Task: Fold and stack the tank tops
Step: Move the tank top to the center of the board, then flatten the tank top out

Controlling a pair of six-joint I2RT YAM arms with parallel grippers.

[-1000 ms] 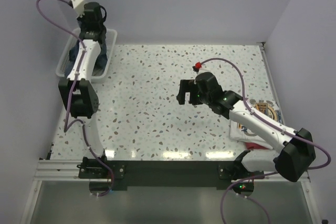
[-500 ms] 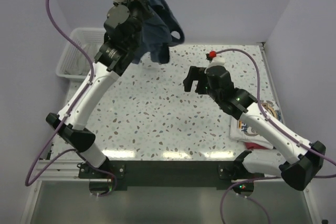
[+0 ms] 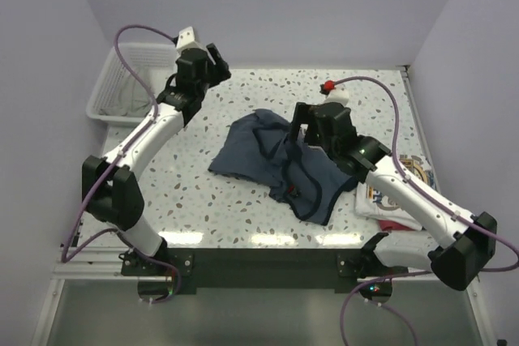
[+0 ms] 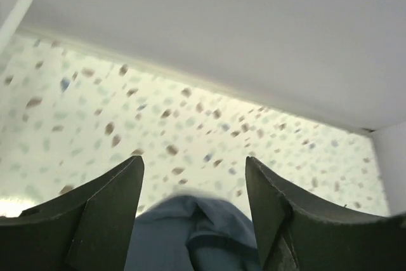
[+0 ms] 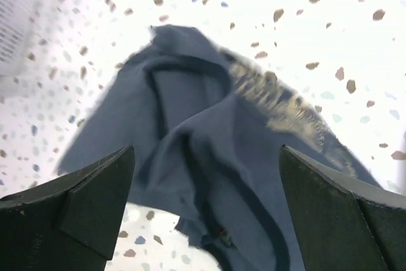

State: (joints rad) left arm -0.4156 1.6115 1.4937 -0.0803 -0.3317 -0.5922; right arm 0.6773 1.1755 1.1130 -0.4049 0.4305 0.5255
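The slate-blue tank top (image 3: 272, 160) lies crumpled in the middle of the table, its navy trim and tan print showing. My left gripper (image 3: 217, 63) is open and empty, off the cloth's back-left edge. The left wrist view shows the blue tank top (image 4: 196, 233) low between the open left gripper's (image 4: 195, 172) fingers. My right gripper (image 3: 302, 135) hovers open over the cloth's right half. In the right wrist view the blue tank top (image 5: 203, 125) spreads below the wide-open right gripper (image 5: 206, 153). A folded white tank top (image 3: 375, 200) with a round graphic lies at the right edge, partly under the right arm.
A white mesh basket (image 3: 101, 96) stands at the back left corner with pale cloth inside. The speckled table (image 3: 203, 200) ends at walls on the left, back and right. The arm bases sit along the near edge.
The left arm lifted the blue tank top out of the basket, swung it right and let it go. It now lies on the table and the left jaws have opened. The right gripper moved over it.
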